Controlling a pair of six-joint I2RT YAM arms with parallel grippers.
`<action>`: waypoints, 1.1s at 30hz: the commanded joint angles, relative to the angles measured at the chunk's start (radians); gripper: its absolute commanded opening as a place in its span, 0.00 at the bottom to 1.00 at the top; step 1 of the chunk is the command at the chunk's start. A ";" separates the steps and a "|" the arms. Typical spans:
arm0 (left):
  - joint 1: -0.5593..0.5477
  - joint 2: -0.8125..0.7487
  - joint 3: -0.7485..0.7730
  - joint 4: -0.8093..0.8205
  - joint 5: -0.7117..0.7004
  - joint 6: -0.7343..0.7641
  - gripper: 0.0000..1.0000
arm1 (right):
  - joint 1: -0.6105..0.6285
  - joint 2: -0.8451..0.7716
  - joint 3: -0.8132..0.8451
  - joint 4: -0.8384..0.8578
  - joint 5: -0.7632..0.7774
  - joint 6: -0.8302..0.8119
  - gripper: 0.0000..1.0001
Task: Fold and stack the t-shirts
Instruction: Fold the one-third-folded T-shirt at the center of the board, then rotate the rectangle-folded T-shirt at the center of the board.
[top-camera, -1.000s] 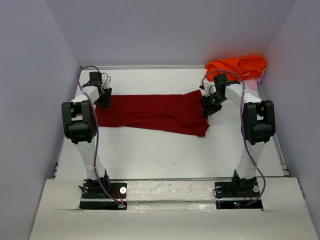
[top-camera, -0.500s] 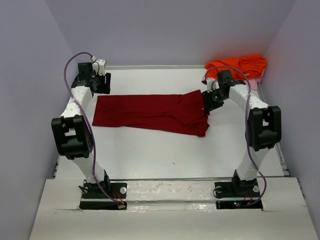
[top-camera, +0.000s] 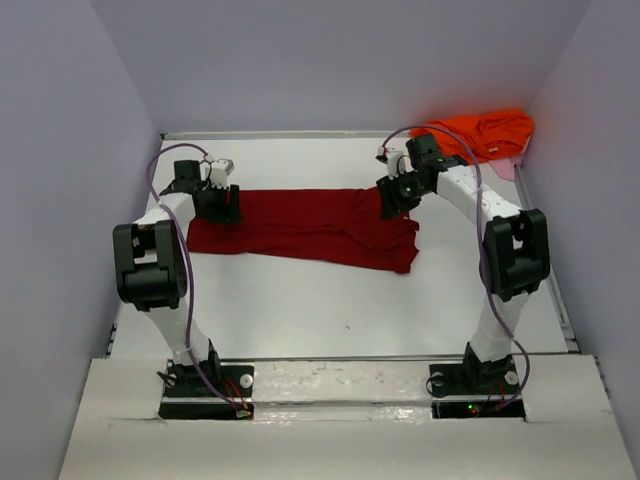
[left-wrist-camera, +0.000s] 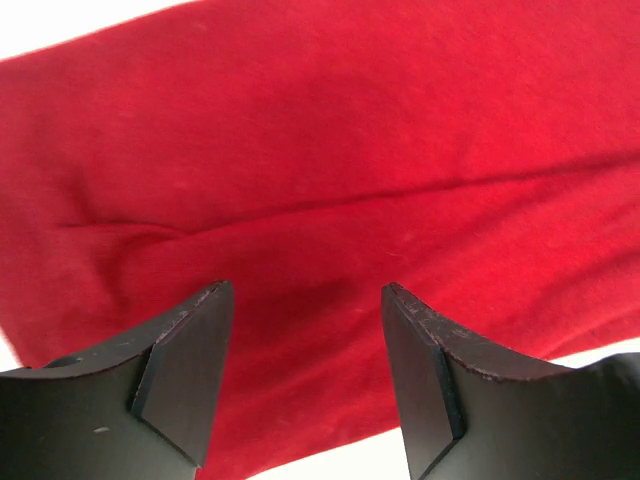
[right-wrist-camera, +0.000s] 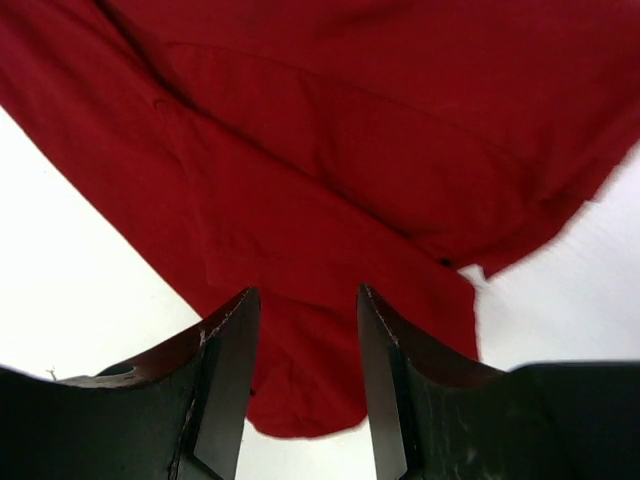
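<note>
The white table (top-camera: 330, 300) carries two garments and a pink cloth. A dark crimson t-shirt (top-camera: 300, 225) lies flat across its middle as a long band folded lengthwise, running from the left side to right of centre, its right end wider and uneven. A bright orange t-shirt (top-camera: 485, 132) sits crumpled in the far right corner, apart from the crimson one.

The top external camera looks down from high behind the near edge of the table (top-camera: 300, 300), far enough to hold all of it. Each wrist camera faces down, close over the crimson t-shirt (top-camera: 310, 225): the left one over its left end, the right one over its right end.
</note>
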 joint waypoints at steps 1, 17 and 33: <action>-0.002 -0.112 -0.053 0.115 0.106 0.014 0.70 | 0.049 0.091 0.018 0.014 -0.027 0.023 0.50; 0.030 -0.308 -0.100 0.187 0.101 -0.044 0.70 | 0.060 0.300 0.100 0.003 0.132 0.039 0.49; 0.034 -0.356 -0.108 0.186 0.094 -0.041 0.70 | 0.051 0.552 0.506 0.026 0.326 0.088 0.49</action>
